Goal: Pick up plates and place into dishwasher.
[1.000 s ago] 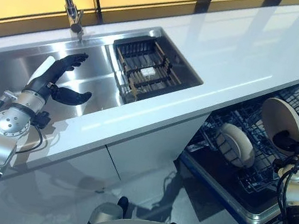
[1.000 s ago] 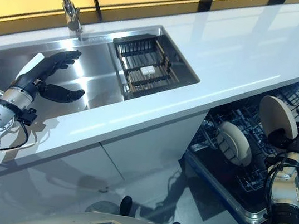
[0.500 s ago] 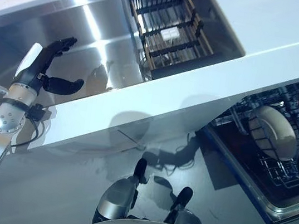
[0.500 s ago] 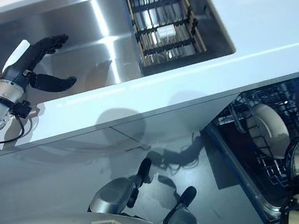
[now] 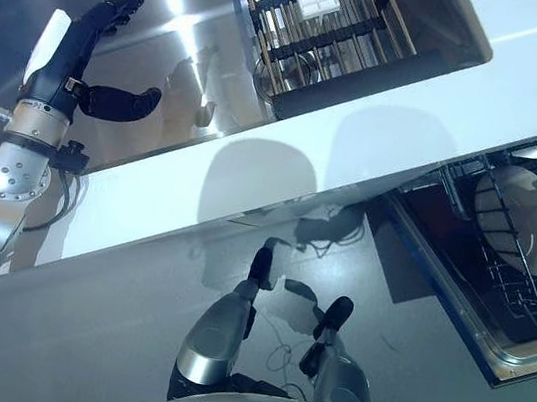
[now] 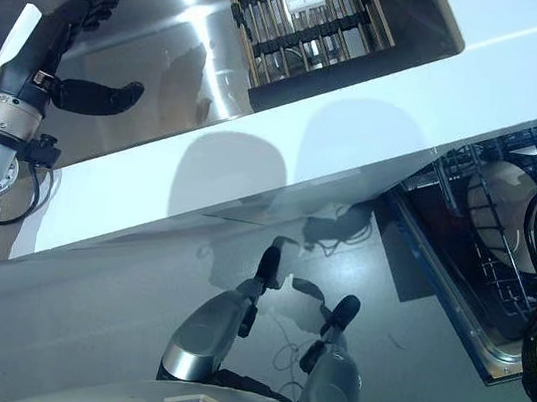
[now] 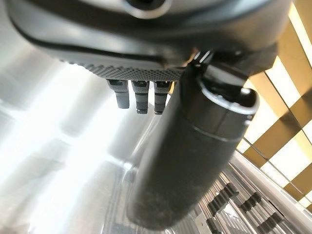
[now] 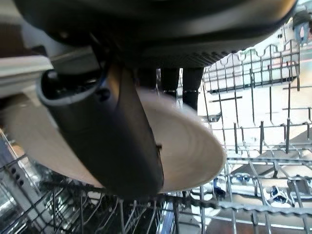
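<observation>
Right wrist view: robot hand (image 8: pixel 122 141) pinches plate (image 8: pixel 190 146)

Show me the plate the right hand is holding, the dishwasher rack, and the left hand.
plate (image 8: pixel 195 146), right wrist view, on its pale face
dishwasher rack (image 8: pixel 263 141), right wrist view, on a wire
left hand (image 5: pixel 66 70), left eye view, on the palm

A silver-grey jointed arm ends in a dark left hand (image 5: pixel 78 66) with a white thumb cover.
</observation>
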Tool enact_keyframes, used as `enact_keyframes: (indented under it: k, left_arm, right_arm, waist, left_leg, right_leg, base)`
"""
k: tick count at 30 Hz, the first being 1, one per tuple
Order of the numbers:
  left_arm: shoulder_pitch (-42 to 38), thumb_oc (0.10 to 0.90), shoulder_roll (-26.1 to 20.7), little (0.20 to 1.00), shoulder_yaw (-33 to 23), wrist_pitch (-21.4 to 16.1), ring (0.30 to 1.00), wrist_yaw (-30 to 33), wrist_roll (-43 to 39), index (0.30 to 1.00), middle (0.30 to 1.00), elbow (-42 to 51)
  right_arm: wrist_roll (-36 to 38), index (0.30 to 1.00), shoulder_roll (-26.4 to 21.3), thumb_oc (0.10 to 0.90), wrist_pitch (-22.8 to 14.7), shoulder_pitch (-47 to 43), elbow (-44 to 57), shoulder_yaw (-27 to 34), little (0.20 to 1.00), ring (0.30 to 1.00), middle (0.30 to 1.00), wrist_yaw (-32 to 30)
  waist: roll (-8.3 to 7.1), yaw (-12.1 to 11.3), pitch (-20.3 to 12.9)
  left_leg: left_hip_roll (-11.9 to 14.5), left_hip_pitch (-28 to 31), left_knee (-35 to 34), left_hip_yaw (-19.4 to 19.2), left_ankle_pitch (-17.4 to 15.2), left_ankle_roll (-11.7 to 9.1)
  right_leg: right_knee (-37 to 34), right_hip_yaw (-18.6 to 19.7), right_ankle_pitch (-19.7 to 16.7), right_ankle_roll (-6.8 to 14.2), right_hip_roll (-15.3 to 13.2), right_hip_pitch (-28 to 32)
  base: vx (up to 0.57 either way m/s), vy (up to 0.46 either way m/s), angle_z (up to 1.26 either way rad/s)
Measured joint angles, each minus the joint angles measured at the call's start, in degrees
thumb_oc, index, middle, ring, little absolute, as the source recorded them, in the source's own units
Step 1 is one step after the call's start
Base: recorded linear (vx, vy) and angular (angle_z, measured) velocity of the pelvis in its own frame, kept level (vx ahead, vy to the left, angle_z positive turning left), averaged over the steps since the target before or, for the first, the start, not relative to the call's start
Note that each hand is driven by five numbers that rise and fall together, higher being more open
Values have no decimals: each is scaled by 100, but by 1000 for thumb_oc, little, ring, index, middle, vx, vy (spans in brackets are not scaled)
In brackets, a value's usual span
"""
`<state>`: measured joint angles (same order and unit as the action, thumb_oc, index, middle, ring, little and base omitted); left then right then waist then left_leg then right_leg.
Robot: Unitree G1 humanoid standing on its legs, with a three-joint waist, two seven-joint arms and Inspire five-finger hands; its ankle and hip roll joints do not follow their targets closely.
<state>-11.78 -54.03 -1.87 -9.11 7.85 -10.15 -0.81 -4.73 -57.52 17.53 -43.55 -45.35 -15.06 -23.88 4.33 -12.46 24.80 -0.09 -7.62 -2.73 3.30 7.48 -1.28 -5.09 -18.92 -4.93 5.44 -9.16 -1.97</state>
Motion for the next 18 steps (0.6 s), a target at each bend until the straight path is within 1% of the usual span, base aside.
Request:
enact_keyframes:
  k: [3,6,8,10,12,14,17,18]
  left_arm:
    - [-9,800,-101,900,0,10,900,-1,-1,900,900,0]
    - [-9,800,-103,900,-1,16,900,-28,-3,900,900,1]
    - [-5,800,-103,900,-1,29,900,-57,-3,900,900,3]
    - [-3,800,-102,900,-1,58,900,-93,-3,900,900,3]
    - [-2,800,-102,900,-4,83,900,-101,-3,900,900,4]
    - [1,800,-99,900,-6,161,900,-158,-3,900,900,12]
    - [17,800,-94,900,-25,170,900,-252,-3,900,900,16]
    - [24,800,-93,900,-28,174,900,-283,-3,900,900,17]
  right_arm:
    - [1,900,0,800,0,1,0,5,900,900,900,175]
    - [-7,900,0,800,-2,39,22,39,900,900,900,328]
    - [-110,900,1,800,-12,145,59,152,900,900,900,418]
    - [-121,900,0,800,-20,280,107,331,900,900,900,461]
    - [-121,900,1,800,-16,335,102,387,900,900,900,474]
    - [-123,900,1,800,-18,460,173,488,900,900,900,575]
    - [-131,900,6,800,-18,735,397,767,900,900,900,607]
    - [-143,900,6,800,-17,790,420,816,900,900,900,630]
  waist:
    - [-68,25,43]
    - [-160,44,97]
    - [-194,56,117]
    - [-206,77,123]
    - [-207,127,123]
    - [-210,135,122]
    - [-213,144,120]
    - [-218,181,118]
  left_leg:
    - [2,23,0,-45,0,0]
    - [1,170,-9,-131,-3,-2]
    - [16,314,-69,-163,-3,-3]
    - [17,415,-86,-190,-3,-2]
    - [15,478,-94,-197,-5,-1]
    - [20,575,-106,-248,-8,3]
    - [35,696,-160,-335,-7,6]
    - [39,730,-167,-354,-7,6]
  right_leg:
    - [1,45,-2,-2,2,1]
    - [1,103,-7,-1,6,111]
    - [1,121,-7,-1,6,203]
    - [2,132,-14,7,11,287]
    - [2,136,-28,6,19,343]
    - [2,206,-39,7,21,400]
    - [2,285,-60,4,34,446]
    - [2,301,-64,2,37,469]
  base:
    - [7,6,-7]
    - [16,15,-10]
    - [8,14,-7]
    - [6,8,-6]
    - [14,2,-4]
    - [3,-4,-12]
    - [-4,-9,-15]
    - [12,-18,-11]
